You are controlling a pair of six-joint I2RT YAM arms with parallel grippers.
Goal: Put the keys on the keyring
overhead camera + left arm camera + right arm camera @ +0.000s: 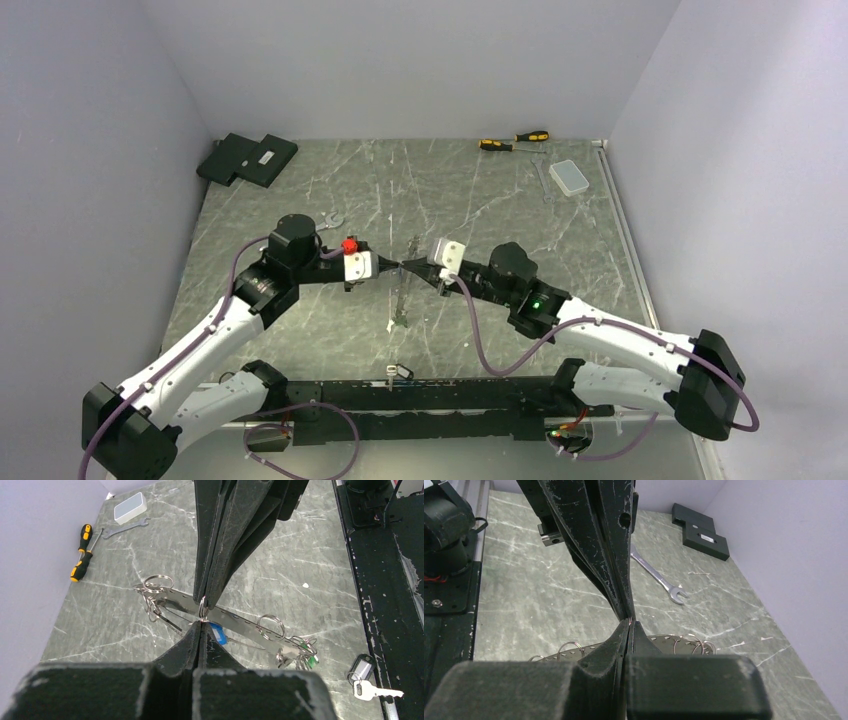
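**Both hands clenched, tips meeting at one small ring**

Hands: two. The left hand [201, 626] is clenched, its fingers pressed flat together. The right hand [629, 625] is likewise clenched. The two tips meet nose to nose above the middle of the surface [480, 220].

Keyring [202, 608]: one small silver ring, upright, pinched at the right hand's tips. The left hand's tips touch its lower edge. Whether the left hand actually grips the wire cannot be told.

Strip [235, 619]: one long perforated metal strip, directly beneath the hands. Two larger rings show plainly along it, and a tangle of rings sits at each end; the count in the tangles cannot be told. Whether the strip hangs from the keyring or lies flat cannot be told either.

Coloured keys: two.
- Blue key [218, 633]: just beside the left hand's tips, against the strip's middle.
- Green key [311, 660]: in the ring tangle at the strip's end nearer the arm bases.

Whether either key is threaded on a ring is not clear.

Other items:
- One silver tagged key [372, 690], on the black rail by the arm bases.
- Two screwdrivers [82, 550], side by side at the far edge.
- Two wrenches: one [125, 528] near a white box [130, 507], one [659, 577] near the left arm.
- Two black blocks [701, 532], touching, in the far left corner.
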